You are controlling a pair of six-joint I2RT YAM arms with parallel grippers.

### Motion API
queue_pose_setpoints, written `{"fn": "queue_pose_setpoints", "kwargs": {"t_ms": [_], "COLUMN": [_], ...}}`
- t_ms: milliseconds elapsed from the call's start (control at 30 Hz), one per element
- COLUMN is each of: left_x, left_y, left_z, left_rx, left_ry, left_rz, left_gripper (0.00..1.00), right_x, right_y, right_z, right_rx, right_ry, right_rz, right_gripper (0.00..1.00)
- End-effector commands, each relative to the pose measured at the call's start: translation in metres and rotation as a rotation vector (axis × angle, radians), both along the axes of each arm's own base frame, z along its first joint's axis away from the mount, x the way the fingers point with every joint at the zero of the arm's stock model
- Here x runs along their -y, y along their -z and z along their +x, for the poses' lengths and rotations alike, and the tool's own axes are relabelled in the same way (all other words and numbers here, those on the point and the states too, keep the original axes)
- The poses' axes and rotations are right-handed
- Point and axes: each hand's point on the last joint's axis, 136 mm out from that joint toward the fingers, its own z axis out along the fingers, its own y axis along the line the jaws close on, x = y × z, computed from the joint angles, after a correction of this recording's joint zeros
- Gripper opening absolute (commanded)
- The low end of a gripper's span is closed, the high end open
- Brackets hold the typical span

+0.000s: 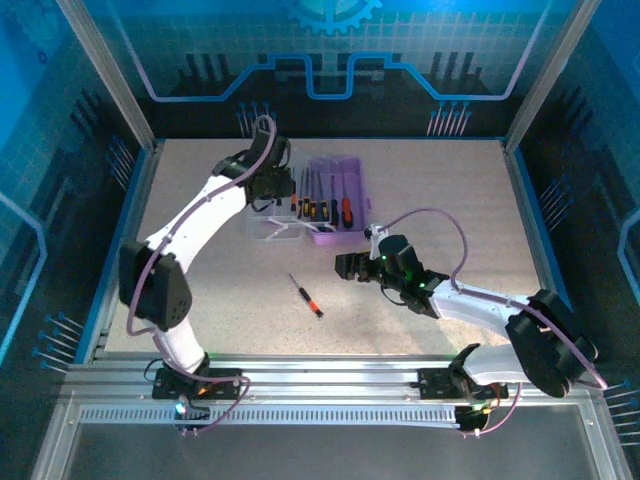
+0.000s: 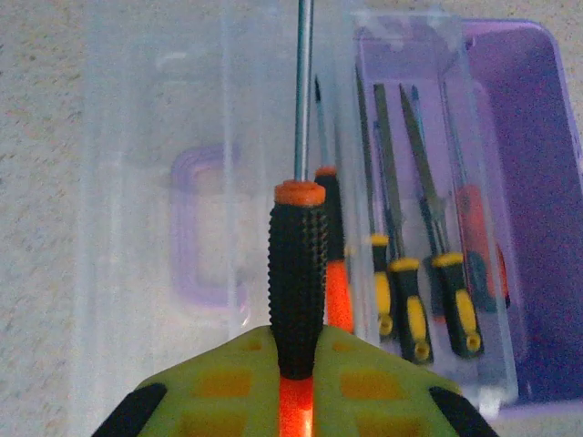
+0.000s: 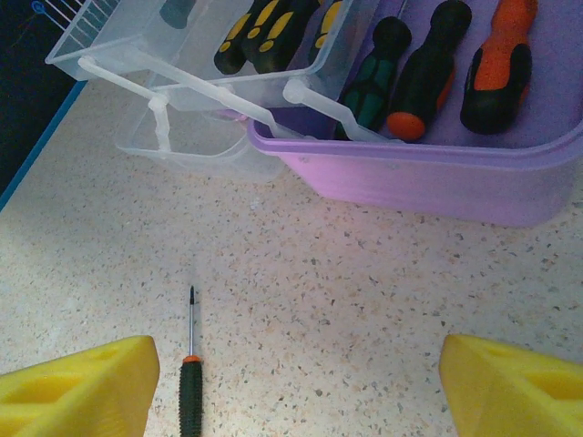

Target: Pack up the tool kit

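One loose screwdriver [image 3: 189,391], tip toward the case [image 3: 410,168], lies beside my released right end effector [image 3: 291,382]; my left end effector [image 2: 296,369] grasps another screwdriver [image 2: 297,264].

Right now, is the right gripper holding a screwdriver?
No: the right gripper is open and empty, and the loose screwdriver lies untouched on the table.

Bare table [image 1: 450,220] rings the loose screwdriver [image 1: 305,296]; left gripper [image 1: 268,188] overhangs the clear lid [image 1: 262,226].
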Motion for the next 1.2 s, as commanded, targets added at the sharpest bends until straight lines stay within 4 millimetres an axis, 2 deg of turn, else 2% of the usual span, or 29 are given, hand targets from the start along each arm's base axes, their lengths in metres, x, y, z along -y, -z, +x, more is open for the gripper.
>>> {"fn": "queue_pose_setpoints", "kwargs": {"t_ms": [0,100,300,500,667,967,1167], "left_x": [0.009,0.014,0.009,0.006,0.017,0.018,0.017], "left_y": [0.008,0.020,0.036,0.051,0.057,0.053,0.026], "left_z": [0.015,0.024,0.030,0.024,0.021,0.019,0.017], "left_rx": [-0.036,-0.074,-0.112,-0.162,-0.190,-0.194,-0.142], "left_ry": [0.036,0.033,0.009,0.004,0.050,0.060,0.061], "left_rz": [0.004,0.002,0.015,0.001,-0.036,-0.044,-0.061], "left_gripper": [0.12,0.12,0.12,0.15,0.17,0.28,0.42], "right_x": [0.005,0.008,0.010,0.010,0.010,0.011,0.013], "right_y": [-0.011,-0.010,-0.013,-0.013,-0.010,-0.009,-0.009], "right_z": [0.007,0.009,0.009,0.009,0.010,0.012,0.012], "right_rx": [0.022,0.021,0.023,0.023,0.018,0.009,0.007], "right_ry": [0.035,0.046,0.050,0.048,0.050,0.055,0.060], "right_rz": [0.012,0.009,0.020,0.023,0.016,0.016,0.018], "right_gripper": [0.81,0.81,0.81,0.81,0.81,0.81,0.81]}}
